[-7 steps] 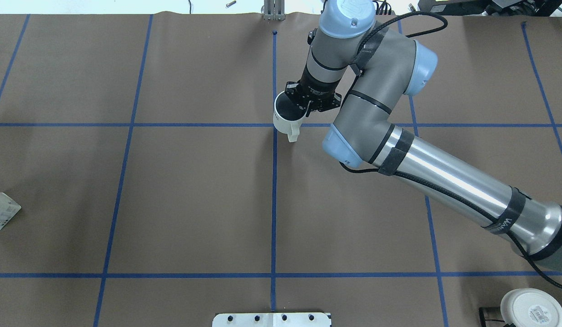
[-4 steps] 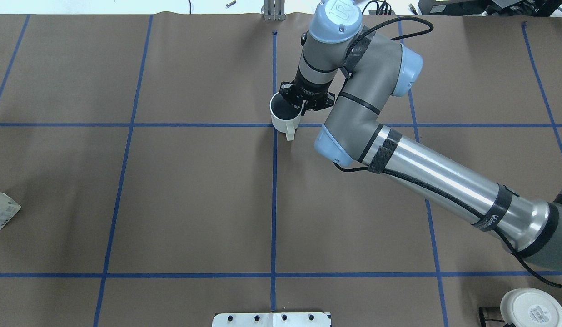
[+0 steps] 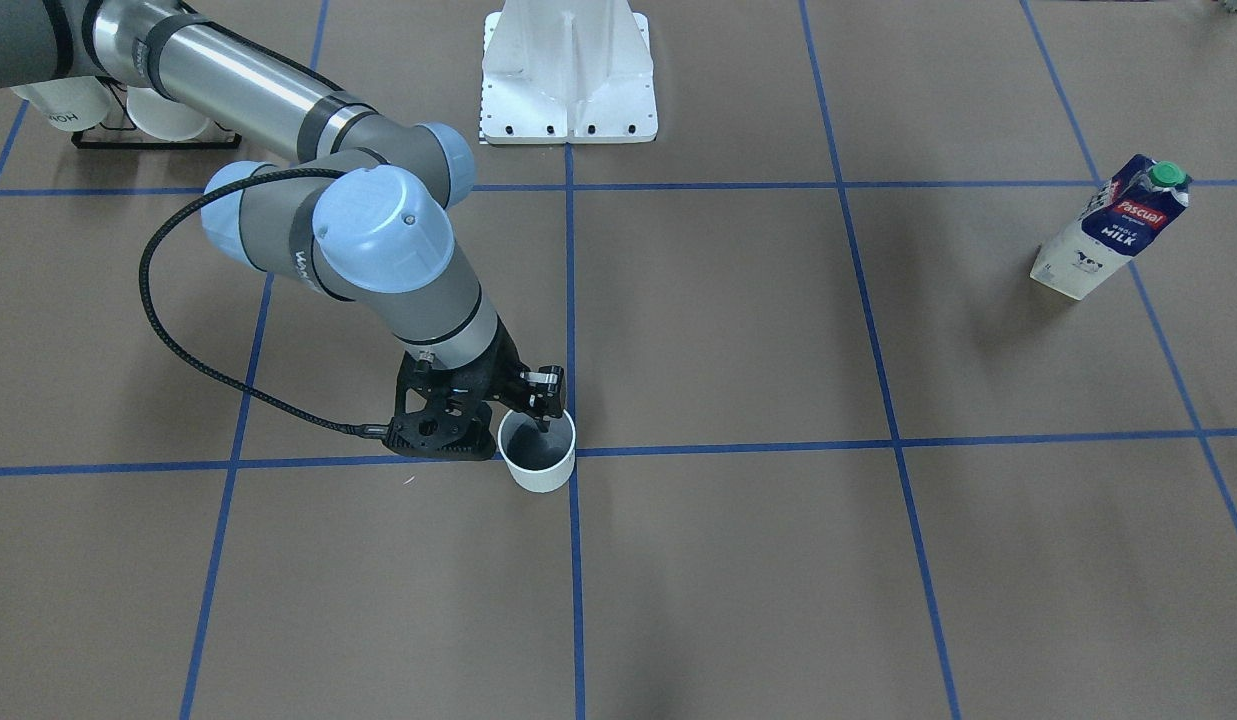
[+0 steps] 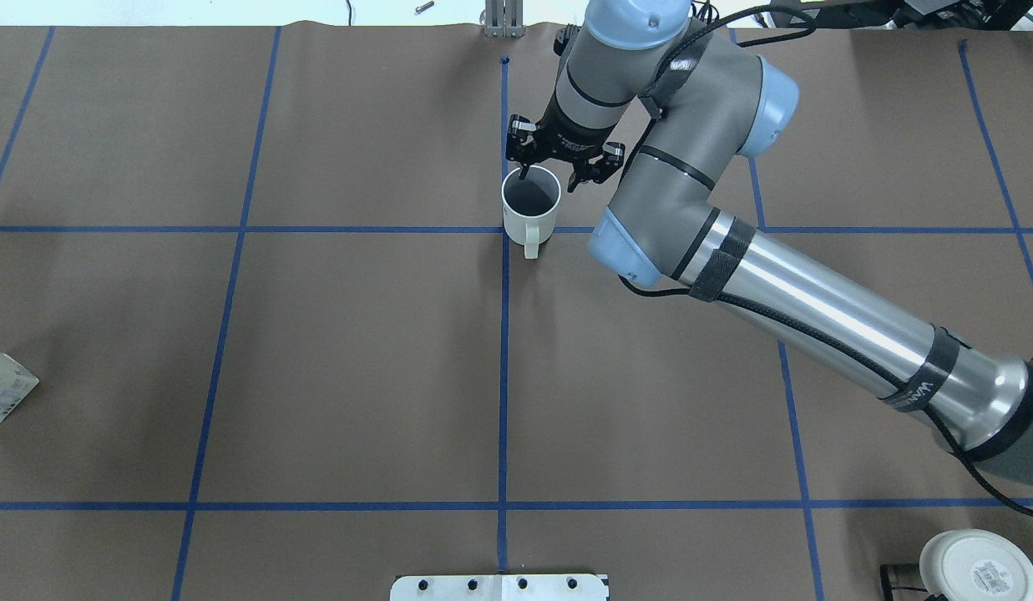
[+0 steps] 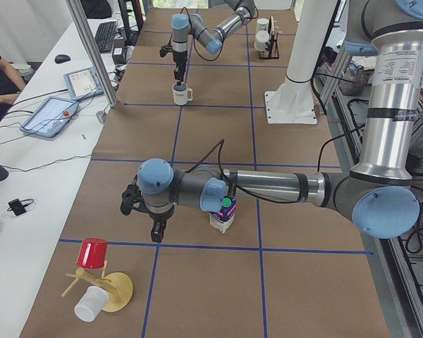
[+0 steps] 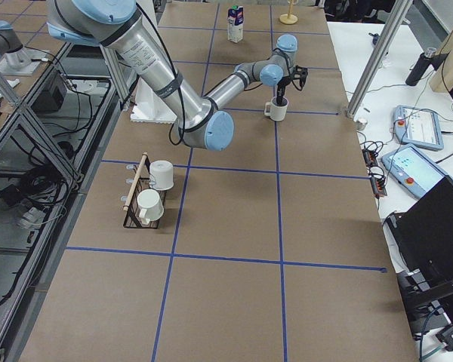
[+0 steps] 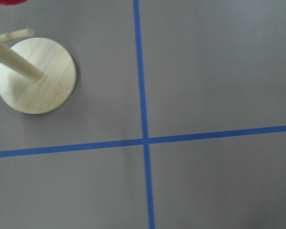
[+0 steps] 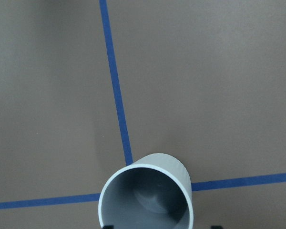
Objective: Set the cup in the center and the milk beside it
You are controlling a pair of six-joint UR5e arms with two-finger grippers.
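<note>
The white cup [image 4: 530,207] stands upright on the crossing of two blue tape lines, handle toward the robot. It also shows in the front view [image 3: 538,455] and the right wrist view [image 8: 148,196]. My right gripper [image 4: 549,177] is open just above the cup's rim, one finger over the cup's mouth and one outside the wall, holding nothing. The milk [image 3: 1113,230], a blue and white carton with a green cap, stands far off at the table's left end [image 4: 2,388]. My left gripper [image 5: 154,224] hangs beside the milk [image 5: 223,215]; I cannot tell if it is open.
A rack with two white mugs [image 6: 147,196] stands near the robot's right side. A wooden mug tree [image 5: 102,289] with a red and a white cup is at the left end; its base [image 7: 35,76] shows under the left wrist. A white mount [image 3: 568,70] stands at the robot's edge.
My right gripper set the tilted cup down upright on the tape crossing, let go of its wall, opened and rose slightly toward the far side.
</note>
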